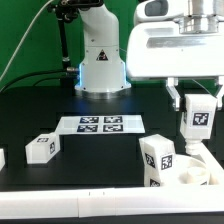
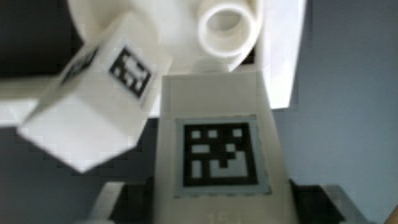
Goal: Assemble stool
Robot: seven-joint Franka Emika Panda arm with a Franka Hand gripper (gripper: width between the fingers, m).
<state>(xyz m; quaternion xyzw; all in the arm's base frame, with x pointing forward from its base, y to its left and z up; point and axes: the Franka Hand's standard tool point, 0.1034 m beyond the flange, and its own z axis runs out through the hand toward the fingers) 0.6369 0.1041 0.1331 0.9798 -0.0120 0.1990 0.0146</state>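
My gripper hangs at the exterior view's right, shut on a white stool leg with a black-and-white tag, held upright just above the round white seat. A second leg stands tilted on the seat's near-left side. A third leg lies loose on the black table at the exterior view's left. In the wrist view the held leg fills the space between my fingers. Past its end lies the seat with a round socket, and the tilted leg is beside it.
The marker board lies flat in the middle of the table. The robot base stands behind it. A small white piece shows at the far left edge. A low white wall runs along the front.
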